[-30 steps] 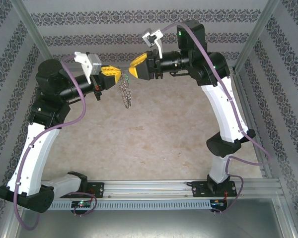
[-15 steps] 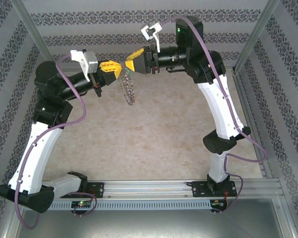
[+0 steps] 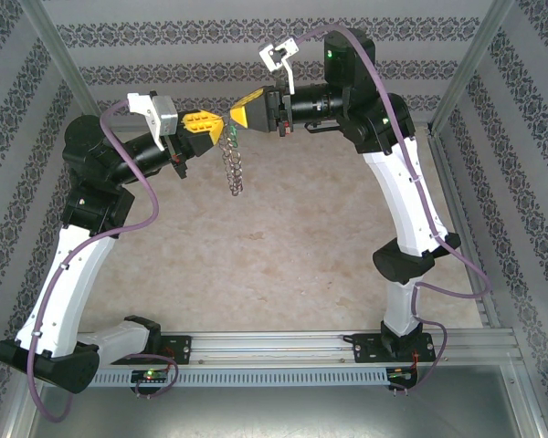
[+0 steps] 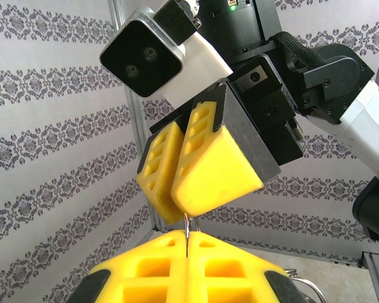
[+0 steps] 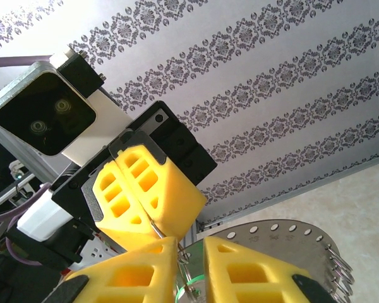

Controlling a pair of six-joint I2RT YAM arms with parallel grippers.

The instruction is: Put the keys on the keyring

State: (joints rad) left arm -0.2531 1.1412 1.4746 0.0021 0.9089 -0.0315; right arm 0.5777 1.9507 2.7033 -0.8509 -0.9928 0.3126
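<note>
At the near edge, the rail [image 3: 283,342] carries both arm bases, and the pale marbled worktop [image 3: 283,255] spreads out beyond it. The left arm [image 3: 73,265] and the right arm [image 3: 406,201] arch up and inward, and their yellow tips meet over the far middle of the worktop.

The keyring [image 3: 233,169] hangs in the air below that meeting point, well above the worktop and edge-on to the overhead camera. From the right wrist we see its flat grey face with a row of small holes, and silvery pieces along its right edge.

The left pincer [image 3: 219,130] is clenched on the keyring: its pads are pressed together on a thin metal loop that comes out of their seam.

The right pincer [image 3: 232,117] touches it from the right. It is closing around the green key [image 5: 181,293], a sliver of which shows in the narrow gap between its pads. The keyring lies just to the right of them.

Behind both pincers stands the far wall [image 3: 256,68], striped with a dark ornamental pattern.
</note>
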